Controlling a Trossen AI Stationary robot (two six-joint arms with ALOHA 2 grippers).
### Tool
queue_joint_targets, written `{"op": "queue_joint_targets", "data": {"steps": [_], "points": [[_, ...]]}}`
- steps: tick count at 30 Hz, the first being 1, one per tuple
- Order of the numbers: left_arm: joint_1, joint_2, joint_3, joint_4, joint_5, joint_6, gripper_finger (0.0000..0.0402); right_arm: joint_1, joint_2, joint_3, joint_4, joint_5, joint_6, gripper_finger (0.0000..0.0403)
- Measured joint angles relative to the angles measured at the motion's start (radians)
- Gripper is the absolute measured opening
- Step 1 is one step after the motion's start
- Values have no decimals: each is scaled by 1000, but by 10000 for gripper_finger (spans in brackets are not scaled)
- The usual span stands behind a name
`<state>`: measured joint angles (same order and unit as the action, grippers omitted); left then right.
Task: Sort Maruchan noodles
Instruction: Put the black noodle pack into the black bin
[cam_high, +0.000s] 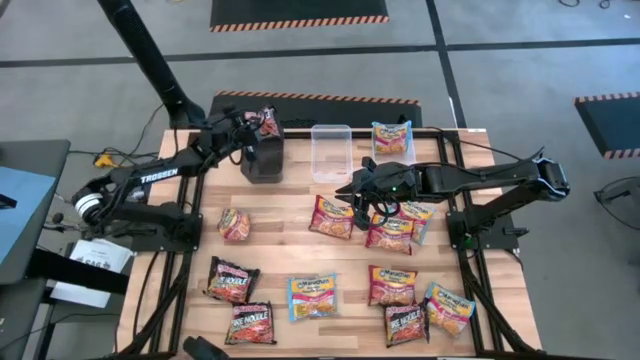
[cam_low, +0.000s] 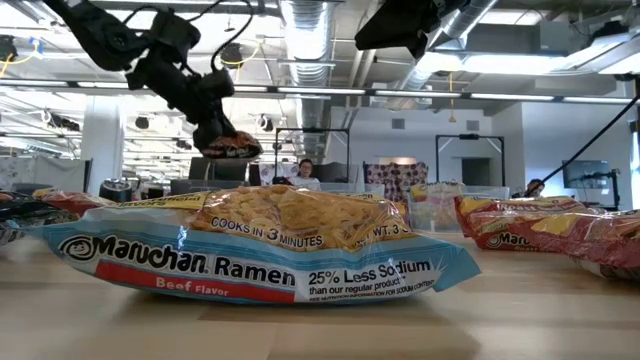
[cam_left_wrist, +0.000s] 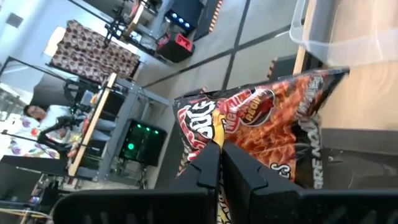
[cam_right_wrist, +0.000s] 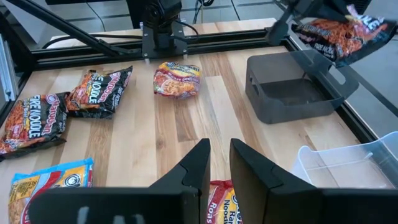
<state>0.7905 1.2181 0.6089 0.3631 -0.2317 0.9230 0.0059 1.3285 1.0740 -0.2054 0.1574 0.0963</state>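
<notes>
My left gripper is shut on a dark red-and-black Maruchan packet and holds it in the air above the black bin at the table's far left. My right gripper hangs open over the table's middle, with nothing between its fingers, above the red packets lying flat there. Several more packets lie flat on the wood: dark ones, blue-yellow ones and a red one. One light blue packet lies to the right of the clear bin. My left gripper pinches the dark packet between its two fingers at one end. The fingers come from the table's left, slanting a little downward. The packet sticks out beyond the fingertips, tilted and lifted clear over the black bin's opening.
A red packet lies alone at the left. A blue Beef Flavor packet fills the low view's foreground. A black metal frame borders the table. Bare wood shows between the bins and the near rows.
</notes>
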Motion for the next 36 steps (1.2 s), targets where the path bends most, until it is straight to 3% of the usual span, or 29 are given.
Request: {"op": "queue_joint_targets", "data": {"steps": [19,31,36], "points": [[31,205,1,55,-9,-1,0,0,0,0,0,0,0,87],[30,225,1,49,-16,26,0,0,0,0,-3,0,0,87],[30,225,1,12,-11,-21,19,0,0,0,-3,0,0,87]]}}
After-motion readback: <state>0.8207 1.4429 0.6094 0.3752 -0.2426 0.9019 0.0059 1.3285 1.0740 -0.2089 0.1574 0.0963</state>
